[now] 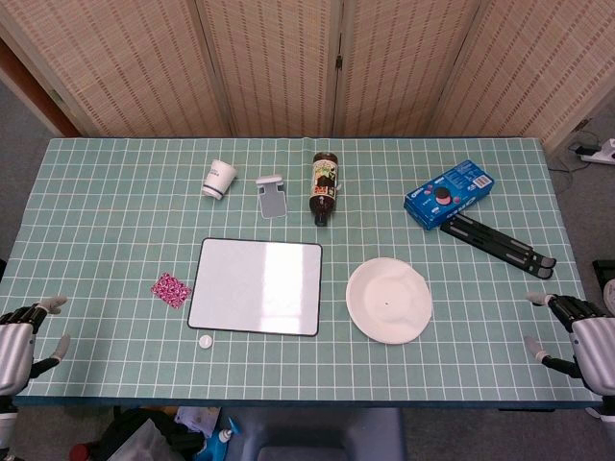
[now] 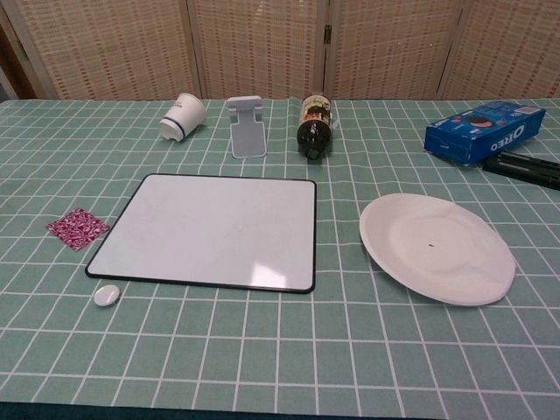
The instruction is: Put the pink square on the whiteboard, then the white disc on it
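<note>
The pink patterned square [image 1: 171, 288] [image 2: 78, 227] lies flat on the green checked cloth just left of the whiteboard [image 1: 257, 285] [image 2: 210, 229], whose surface is bare. A small white disc [image 1: 205, 340] [image 2: 107, 296] sits on the cloth near the board's front left corner. My left hand [image 1: 21, 338] hovers at the table's front left edge, fingers apart, holding nothing. My right hand [image 1: 583, 334] is at the front right edge, also with fingers spread and nothing in it. Neither hand shows in the chest view.
A white plate [image 1: 388, 300] [image 2: 436, 247] lies right of the board. Behind it are a tipped paper cup [image 1: 219, 179], a phone stand [image 1: 272, 197], a dark bottle [image 1: 324, 186], an Oreo box [image 1: 449, 193] and a black folding stand [image 1: 498, 240].
</note>
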Motion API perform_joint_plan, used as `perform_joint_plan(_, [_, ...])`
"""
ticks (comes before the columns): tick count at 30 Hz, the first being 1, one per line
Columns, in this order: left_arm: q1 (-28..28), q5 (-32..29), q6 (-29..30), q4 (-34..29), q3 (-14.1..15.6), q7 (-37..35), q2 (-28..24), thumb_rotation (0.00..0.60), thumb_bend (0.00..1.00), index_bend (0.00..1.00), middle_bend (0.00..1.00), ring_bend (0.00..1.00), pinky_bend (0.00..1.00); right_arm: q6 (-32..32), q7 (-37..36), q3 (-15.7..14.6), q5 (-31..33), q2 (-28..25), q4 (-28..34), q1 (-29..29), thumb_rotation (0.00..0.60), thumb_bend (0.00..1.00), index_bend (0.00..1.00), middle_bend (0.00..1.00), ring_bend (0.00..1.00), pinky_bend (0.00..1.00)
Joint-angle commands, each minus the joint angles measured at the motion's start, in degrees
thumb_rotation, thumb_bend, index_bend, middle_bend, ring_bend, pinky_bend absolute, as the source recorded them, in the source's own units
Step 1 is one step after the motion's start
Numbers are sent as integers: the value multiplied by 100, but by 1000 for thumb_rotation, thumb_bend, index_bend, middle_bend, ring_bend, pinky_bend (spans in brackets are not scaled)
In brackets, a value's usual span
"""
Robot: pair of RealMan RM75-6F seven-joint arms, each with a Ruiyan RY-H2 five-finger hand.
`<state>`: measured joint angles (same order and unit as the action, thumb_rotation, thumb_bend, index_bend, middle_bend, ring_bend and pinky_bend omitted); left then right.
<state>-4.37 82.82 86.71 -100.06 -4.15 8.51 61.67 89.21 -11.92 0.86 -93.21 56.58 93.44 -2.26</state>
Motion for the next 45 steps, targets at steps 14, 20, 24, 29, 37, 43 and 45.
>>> perform_joint_plan(14, [22, 62, 41, 17, 25, -70, -2, 600, 326, 272, 379, 358, 390, 117, -38, -10, -49, 5, -27, 53, 600, 232, 275, 347, 308, 363])
perform_joint_plan(20, [-38, 163, -18, 131, 27, -220, -20, 600, 326, 272, 379, 358, 388, 165, -26, -5, -71, -16, -8, 68, 600, 231, 275, 348, 307, 363])
perform_joint_plan(24, [-165, 272, -173, 307, 19, -382, -88, 600, 326, 274, 379, 358, 385, 163, 1, -3, -81, -33, 14, 64, 600, 231, 275, 348, 307, 363])
perform_joint_plan(29, [-503, 489, -536, 690, -31, -704, -198, 600, 327, 274, 385, 398, 488, 174, 40, 4, -101, -61, 56, 59, 600, 232, 275, 347, 307, 363])
perform_joint_plan(37, [-1326, 947, -1224, 1857, -149, -1558, -93, 600, 326, 290, 658, 688, 895, 220, 86, -5, -155, -88, 124, 72, 600, 232, 275, 347, 308, 363])
perform_joint_plan(43, [-1957, 1318, -1847, 2558, -20, -2041, -22, 600, 323, 281, 855, 861, 1000, 242, 147, -20, -185, -123, 185, 90, 600, 232, 275, 348, 307, 363])
perform_joint_plan(45, [-2156, 1435, -2032, 2716, 40, -2130, 9, 600, 324, 271, 892, 889, 1000, 251, 169, -23, -195, -136, 210, 95, 600, 232, 275, 347, 307, 363])
